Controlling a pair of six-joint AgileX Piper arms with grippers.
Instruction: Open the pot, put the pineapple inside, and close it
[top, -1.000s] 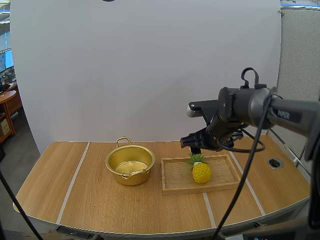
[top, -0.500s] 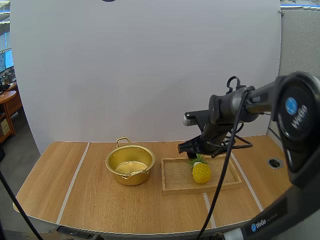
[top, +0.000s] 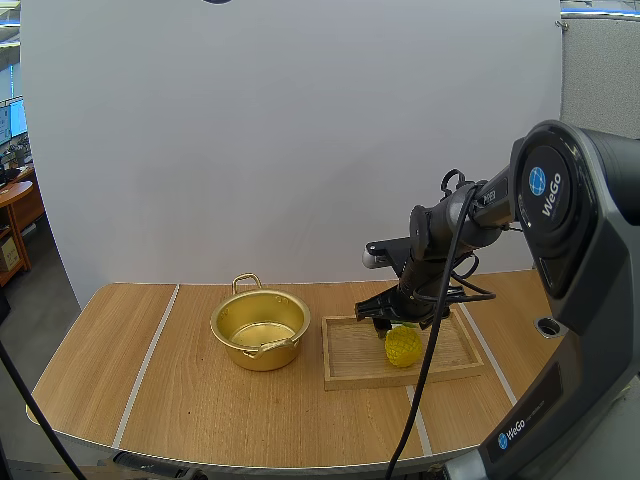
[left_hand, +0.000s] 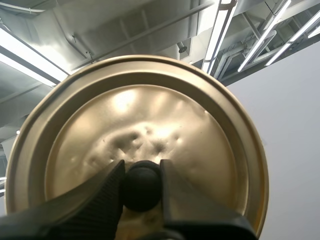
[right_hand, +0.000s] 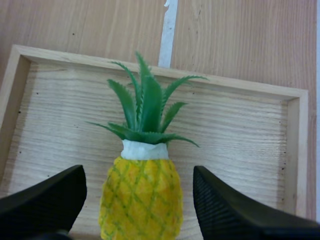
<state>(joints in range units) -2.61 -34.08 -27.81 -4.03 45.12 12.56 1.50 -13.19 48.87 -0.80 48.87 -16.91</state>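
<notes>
Straddling pineapple with wide-open right gripper, lower than before, centre right; pinching lid knob in left gripper.

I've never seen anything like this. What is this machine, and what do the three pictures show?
It is a robot with two arms, each ending in black jaws. The wide picture looks down over a wooden table: an open gold pot stands beside a tray holding a pineapple. The other two are taken from the arms' wrists. In one, the right jaws stand open either side of the pineapple, not pinching it. In the other, the left jaws are shut on the black knob of the pot's lid, held up in the air.
</notes>
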